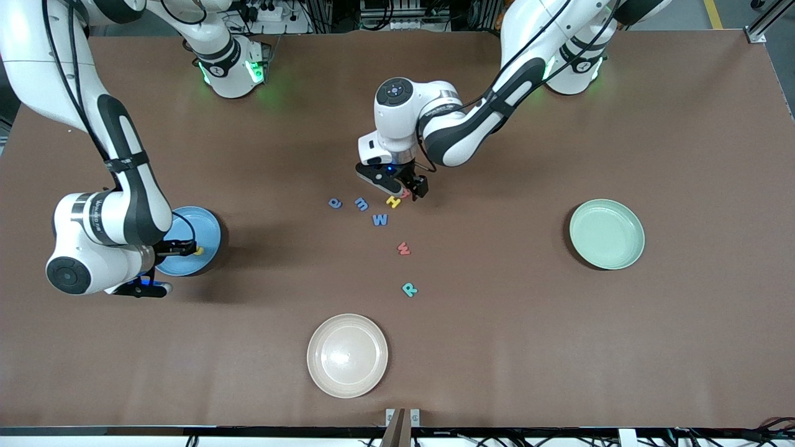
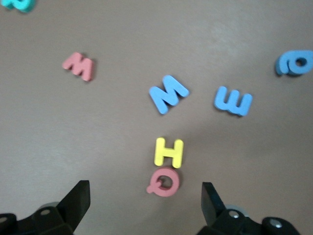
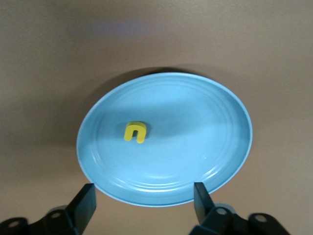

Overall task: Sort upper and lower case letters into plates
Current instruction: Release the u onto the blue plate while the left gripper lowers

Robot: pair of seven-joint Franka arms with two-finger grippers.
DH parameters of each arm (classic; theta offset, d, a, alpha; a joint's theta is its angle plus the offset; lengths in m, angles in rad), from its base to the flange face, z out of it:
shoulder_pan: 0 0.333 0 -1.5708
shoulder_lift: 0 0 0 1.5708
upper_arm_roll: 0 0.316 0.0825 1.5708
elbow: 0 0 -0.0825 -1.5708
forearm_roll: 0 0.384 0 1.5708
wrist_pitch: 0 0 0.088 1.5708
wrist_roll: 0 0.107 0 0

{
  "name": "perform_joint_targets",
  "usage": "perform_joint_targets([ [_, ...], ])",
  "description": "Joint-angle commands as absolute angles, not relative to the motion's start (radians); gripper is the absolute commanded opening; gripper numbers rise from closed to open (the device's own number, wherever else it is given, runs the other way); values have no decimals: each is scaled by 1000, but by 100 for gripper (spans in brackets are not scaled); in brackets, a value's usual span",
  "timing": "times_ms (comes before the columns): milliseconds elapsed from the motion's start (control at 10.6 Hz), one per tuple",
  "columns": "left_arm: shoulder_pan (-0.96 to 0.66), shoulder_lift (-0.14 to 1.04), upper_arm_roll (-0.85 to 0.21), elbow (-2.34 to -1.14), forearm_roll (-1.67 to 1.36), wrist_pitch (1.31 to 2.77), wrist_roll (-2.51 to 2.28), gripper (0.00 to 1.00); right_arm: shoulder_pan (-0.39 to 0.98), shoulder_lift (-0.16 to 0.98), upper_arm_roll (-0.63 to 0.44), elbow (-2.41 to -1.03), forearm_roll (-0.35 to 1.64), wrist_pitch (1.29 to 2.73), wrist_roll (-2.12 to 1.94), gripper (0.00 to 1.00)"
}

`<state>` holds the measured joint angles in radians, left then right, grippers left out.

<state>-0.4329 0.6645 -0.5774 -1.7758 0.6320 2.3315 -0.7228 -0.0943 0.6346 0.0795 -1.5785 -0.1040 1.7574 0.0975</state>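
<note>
From the front, one small yellow letter (image 1: 198,251) lies in the blue plate (image 1: 202,226) at the right arm's end, the green plate (image 1: 607,234) off to the side holds nothing, and the other letters are loose mid-table, so I'd say sorting has barely begun. The left wrist view adds a pink Q (image 2: 164,182) touching the yellow H (image 2: 168,152), with the left gripper (image 2: 145,203) spread wide and empty above them. The right wrist view shows the right gripper (image 3: 145,201) open, holding nothing, over the blue plate's rim.
</note>
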Motion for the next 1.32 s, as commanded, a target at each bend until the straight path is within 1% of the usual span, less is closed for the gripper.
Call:
perform_joint_targets([
  [0,-446,687,-578,-1775,669,2341,-742,100,-81,621,86,-1577,-37,1740,107,90],
  [284,-443,722,-554,-1770,701,2408,-744,100,-78,621,84,-1577,-11,1736,109,90],
  [946,-445,738,-552,-1822,709,2431,-841,100,-74,618,84,-1575,-11,1733,109,90],
  [1230,-446,750,-552,-1824,709,2431,-856,100,-66,623,84,-1578,-11,1733,144,90],
])
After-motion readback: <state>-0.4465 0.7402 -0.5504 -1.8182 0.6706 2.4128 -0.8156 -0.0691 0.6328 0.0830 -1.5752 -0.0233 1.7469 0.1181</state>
